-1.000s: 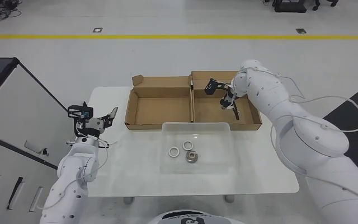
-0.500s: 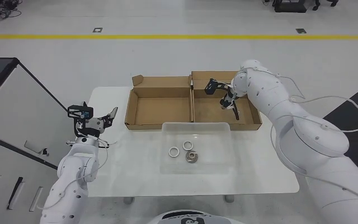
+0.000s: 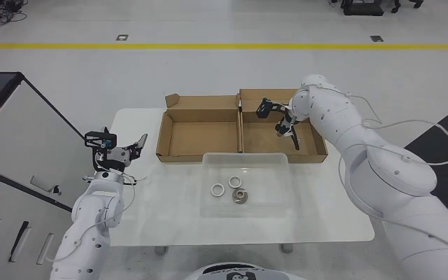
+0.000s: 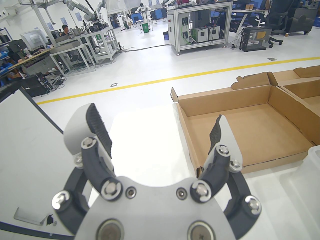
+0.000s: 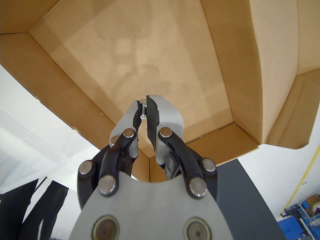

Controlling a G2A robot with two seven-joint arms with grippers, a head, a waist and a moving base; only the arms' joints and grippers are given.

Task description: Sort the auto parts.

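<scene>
The right gripper's [image 5: 143, 100] fingers are nearly closed, with only a narrow slit between the ribbed pads. They pinch a small silver screw [image 5: 143, 112], which lies lengthwise between the tips. The screw hangs above the bare cardboard floor of the right box [image 5: 180, 51], and the box walls rise around it on every side. From above, this gripper [image 3: 283, 130] is over the right-hand part of that box [image 3: 259, 143], nearer its front wall than its back.

The left box [image 3: 199, 138] touches the right box along a shared middle wall, and its flaps are folded up at the back. Just in front of both boxes is a clear plastic tray [image 3: 269, 199], its rear rim close against the box fronts. In the tray are a pale ring [image 3: 218, 189], a second ring [image 3: 235, 182] and a grey metal part [image 3: 239, 197]. The part lies just beside the second ring, between the right arm's box and the table's [image 3: 168, 210] front edge.

The left gripper [image 4: 157, 116] has its fingers spread wide and holds nothing. It hovers at the table's left end [image 3: 133, 148], a small gap to the left of the left box. The near wall of the left box [image 4: 190, 136] stands between it and that box's floor. A slanted white board [image 3: 31, 140] stands just beside the table on that side.
</scene>
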